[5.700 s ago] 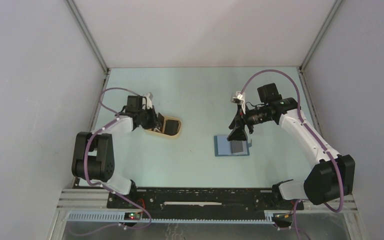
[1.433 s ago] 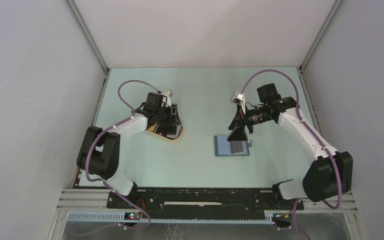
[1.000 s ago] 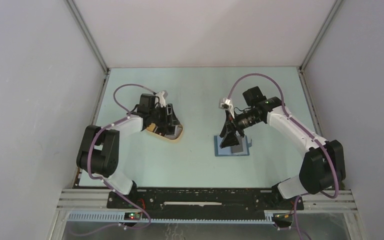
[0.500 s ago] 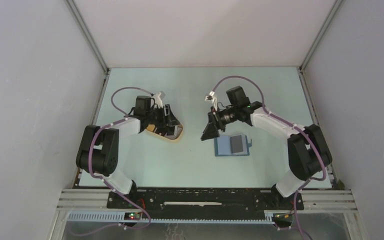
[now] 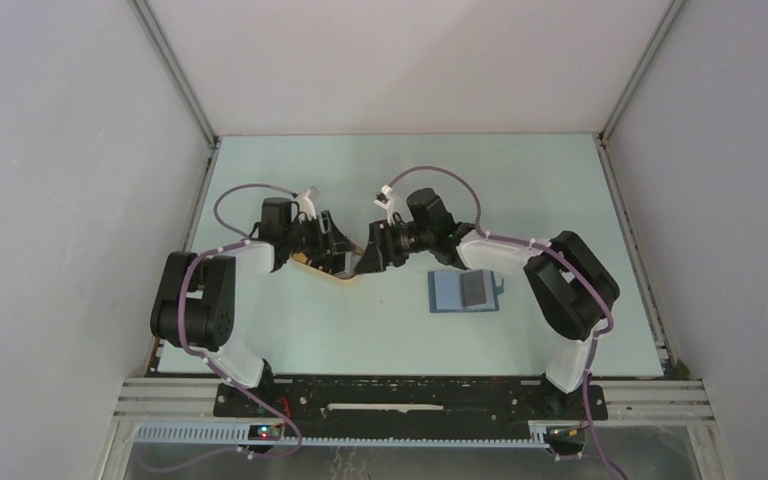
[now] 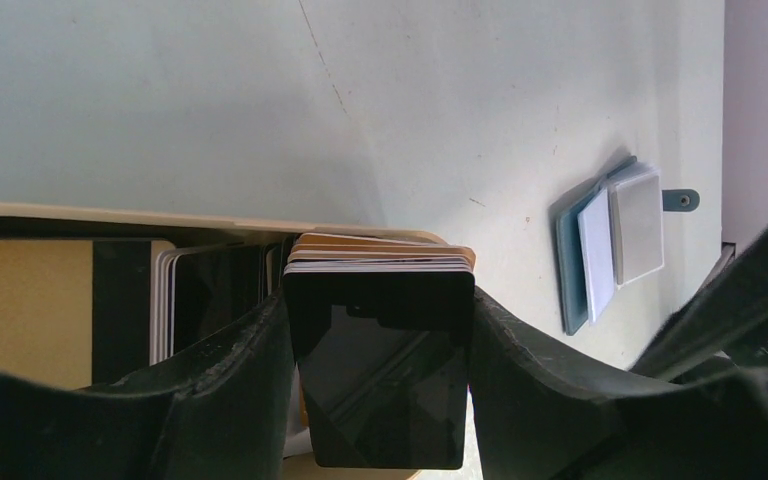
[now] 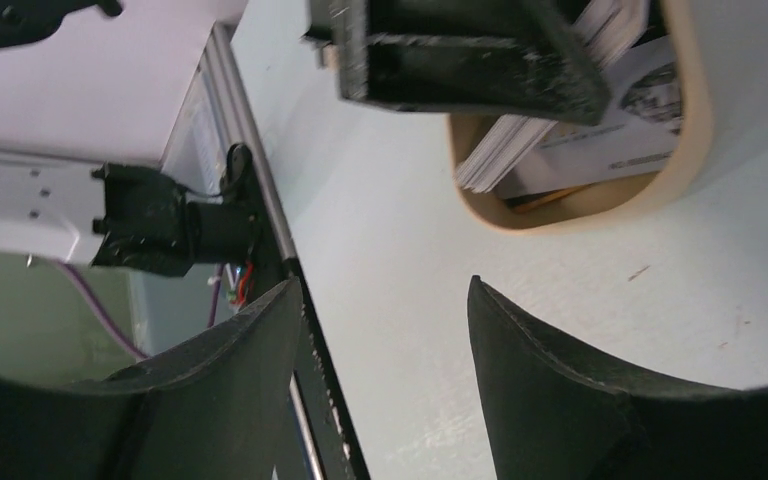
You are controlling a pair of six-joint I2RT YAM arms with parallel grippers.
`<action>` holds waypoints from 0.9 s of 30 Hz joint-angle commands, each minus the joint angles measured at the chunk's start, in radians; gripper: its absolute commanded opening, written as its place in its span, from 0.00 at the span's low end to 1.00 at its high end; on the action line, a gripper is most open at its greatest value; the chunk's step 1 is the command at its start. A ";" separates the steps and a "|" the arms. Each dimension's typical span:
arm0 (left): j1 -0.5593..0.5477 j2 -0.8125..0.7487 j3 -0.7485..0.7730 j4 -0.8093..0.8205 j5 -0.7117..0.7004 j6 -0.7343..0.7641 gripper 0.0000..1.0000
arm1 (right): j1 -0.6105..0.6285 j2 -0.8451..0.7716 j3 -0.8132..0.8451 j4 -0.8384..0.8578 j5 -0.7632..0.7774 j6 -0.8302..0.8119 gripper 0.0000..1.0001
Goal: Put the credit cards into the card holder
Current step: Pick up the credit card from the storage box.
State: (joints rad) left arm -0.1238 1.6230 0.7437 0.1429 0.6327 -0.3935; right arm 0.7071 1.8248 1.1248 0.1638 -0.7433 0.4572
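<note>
A stack of credit cards (image 6: 378, 370), topped by a glossy black one, stands on edge in the tan tray (image 6: 160, 212). My left gripper (image 6: 378, 300) is shut on this stack, one finger against each side. More credit cards (image 6: 165, 300) lean in the tray to the left of it. The card holder (image 5: 445, 292) lies open and flat at mid-table with a grey card (image 5: 474, 289) on it. In the left wrist view the card holder (image 6: 567, 250) carries a white and a grey card. My right gripper (image 7: 385, 283) is open and empty, just right of the tray (image 5: 348, 279).
The two grippers (image 5: 338, 243) (image 5: 365, 265) are close together at the tray's right end. In the right wrist view the left gripper's finger (image 7: 460, 50) is above the tray rim (image 7: 695, 130). Grey walls enclose the table on three sides.
My right arm has swung left, away from the card holder, to the tray beside the left gripper, leaving a grey card on the holder. Its jaws narrowed slightly. The left gripper stayed at the tray.
</note>
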 commanded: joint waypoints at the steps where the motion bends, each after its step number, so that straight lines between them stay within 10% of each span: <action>1: 0.013 -0.003 -0.020 0.061 0.042 -0.030 0.36 | 0.022 0.035 0.052 0.096 0.135 0.089 0.70; 27: 0.048 0.001 -0.052 0.125 0.112 -0.076 0.35 | 0.072 0.239 0.264 -0.042 0.226 0.102 0.62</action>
State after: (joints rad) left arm -0.0845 1.6276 0.7143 0.2100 0.6937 -0.4465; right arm 0.7620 2.0346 1.3289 0.1326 -0.5240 0.5488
